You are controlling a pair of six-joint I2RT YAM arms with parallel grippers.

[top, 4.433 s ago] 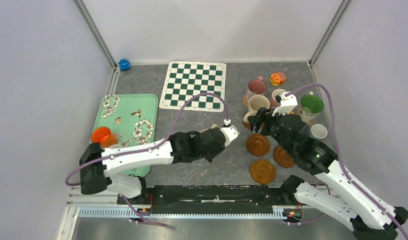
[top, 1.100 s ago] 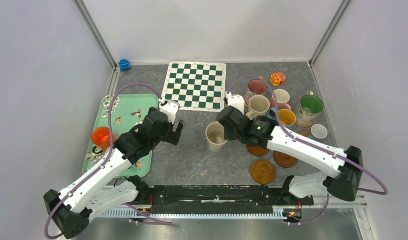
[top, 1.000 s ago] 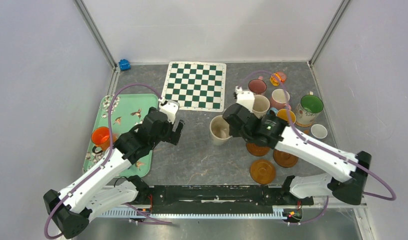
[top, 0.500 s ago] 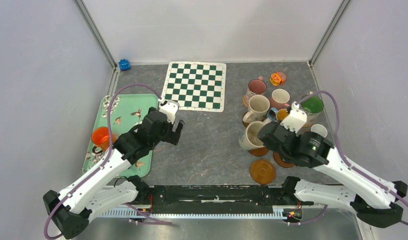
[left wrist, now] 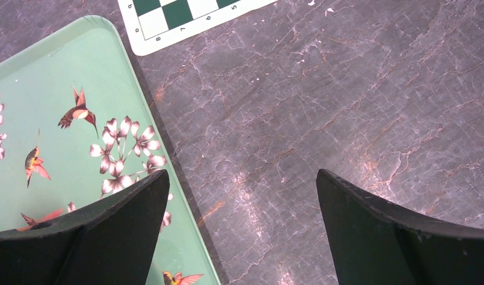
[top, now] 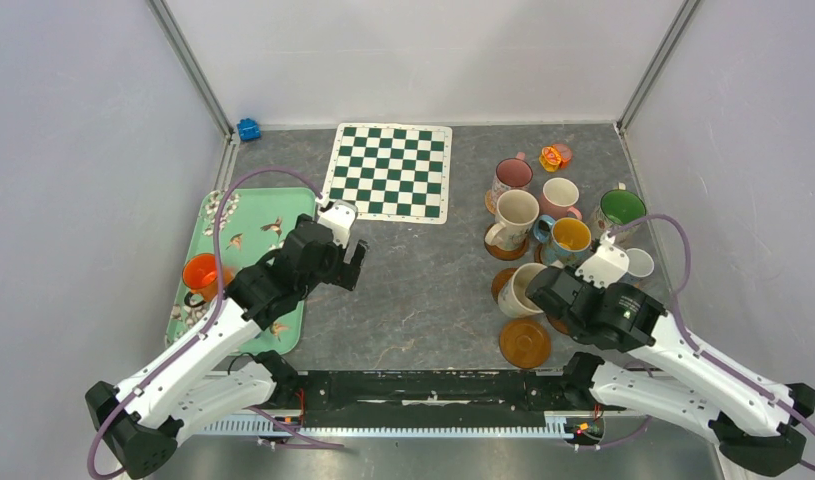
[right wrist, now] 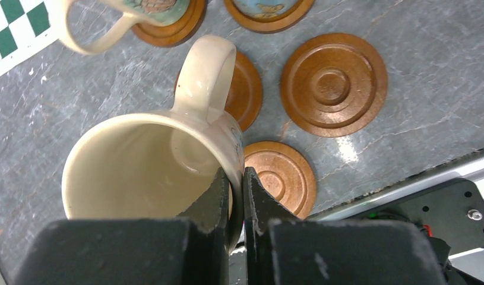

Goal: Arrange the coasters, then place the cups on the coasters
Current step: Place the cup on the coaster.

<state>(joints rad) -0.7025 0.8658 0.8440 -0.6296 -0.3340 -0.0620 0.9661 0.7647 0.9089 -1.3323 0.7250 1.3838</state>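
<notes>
My right gripper [top: 539, 291] is shut on the rim of a cream cup [top: 519, 290], which hangs tilted over a dark wooden coaster [top: 500, 281]. In the right wrist view the fingers [right wrist: 222, 190] pinch the cup's wall [right wrist: 144, 172], one inside and one outside, with the handle above a coaster [right wrist: 248, 89]. Two bare coasters [right wrist: 333, 84] [right wrist: 281, 175] lie beside it. Other cups stand behind: cream [top: 516, 210], pink [top: 560, 193], yellow-lined [top: 570, 235], green-lined [top: 621, 210], small white [top: 638, 262]. My left gripper [top: 353, 262] is open and holds nothing, above the tray's right edge.
A mint-green tray [top: 293, 205] at the left holds an orange cup [top: 203, 272]. A green-and-white chequered mat [top: 388, 170] lies at the back centre. A small orange toy [top: 554, 157] sits behind the cups. Grey walls close in on both sides.
My right gripper has carried the cream cup from the table's middle to the right and nearer, over the front coasters. The left arm has moved back to the left.
</notes>
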